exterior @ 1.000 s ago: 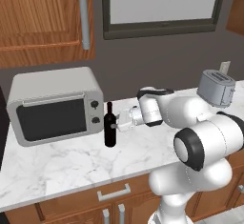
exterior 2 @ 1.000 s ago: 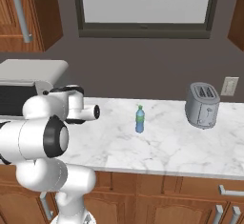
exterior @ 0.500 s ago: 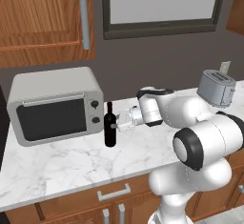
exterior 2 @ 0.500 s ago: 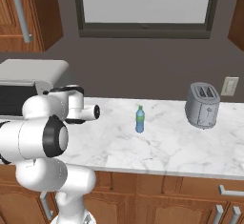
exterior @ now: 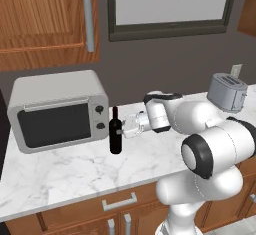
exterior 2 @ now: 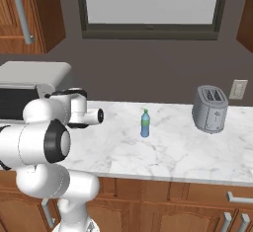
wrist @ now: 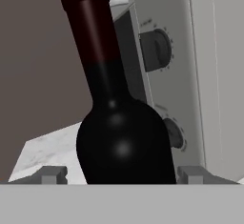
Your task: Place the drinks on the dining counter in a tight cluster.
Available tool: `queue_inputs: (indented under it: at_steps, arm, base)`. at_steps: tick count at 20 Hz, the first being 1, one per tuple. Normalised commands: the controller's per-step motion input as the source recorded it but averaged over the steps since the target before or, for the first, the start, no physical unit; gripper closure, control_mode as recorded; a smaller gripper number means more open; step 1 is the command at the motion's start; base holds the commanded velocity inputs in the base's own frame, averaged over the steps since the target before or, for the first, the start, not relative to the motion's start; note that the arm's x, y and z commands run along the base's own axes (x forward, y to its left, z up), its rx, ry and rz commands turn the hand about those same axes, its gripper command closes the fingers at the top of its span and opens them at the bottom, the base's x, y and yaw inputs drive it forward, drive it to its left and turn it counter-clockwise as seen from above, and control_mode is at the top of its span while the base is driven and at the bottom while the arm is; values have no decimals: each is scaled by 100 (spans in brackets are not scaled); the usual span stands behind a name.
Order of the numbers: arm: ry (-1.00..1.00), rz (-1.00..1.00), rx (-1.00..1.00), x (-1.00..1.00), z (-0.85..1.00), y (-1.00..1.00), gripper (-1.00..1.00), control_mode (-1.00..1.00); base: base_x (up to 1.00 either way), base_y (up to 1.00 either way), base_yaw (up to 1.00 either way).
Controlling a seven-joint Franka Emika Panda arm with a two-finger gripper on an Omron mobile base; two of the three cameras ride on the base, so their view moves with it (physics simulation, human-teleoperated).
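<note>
Wine bottle [exterior: 115,136] is standing upright on the marble desk [exterior: 75,171], sitting between the claw [exterior: 121,129] fingers, which are standing wide with a gap on one side only. Microwave [exterior: 57,110] is crowding its far side; the desk's front is lying open.

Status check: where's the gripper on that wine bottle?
Gripper at the wine bottle, jaws either side, grip unconfirmed. Bottle upright on marble counter. Microwave close behind it. Water bottle stands apart.
</note>
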Motion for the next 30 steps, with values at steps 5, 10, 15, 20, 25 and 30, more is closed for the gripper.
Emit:
queue_inputs:
  at_steps: [5, 10, 15, 20, 25, 30]
  arm:
    - [0, 0, 0, 0, 0, 0, 100, -100]
    - [0, 0, 0, 0, 0, 0, 100, -100]
    - [-3, 0, 0, -15, 3, -18, 100, -100]
    - [-6, -2, 0, -47, 37, -66, 100, -100]
    - [-3, -1, 0, -50, 69, -73, 100, -100]
    - [0, 0, 0, -24, 84, -55, 100, -100]
  base:
    - [0, 0, 0]
    - [0, 0, 0]
    - [0, 0, 0]
    - [0, 0, 0]
    - [0, 0, 0]
    - [0, 0, 0]
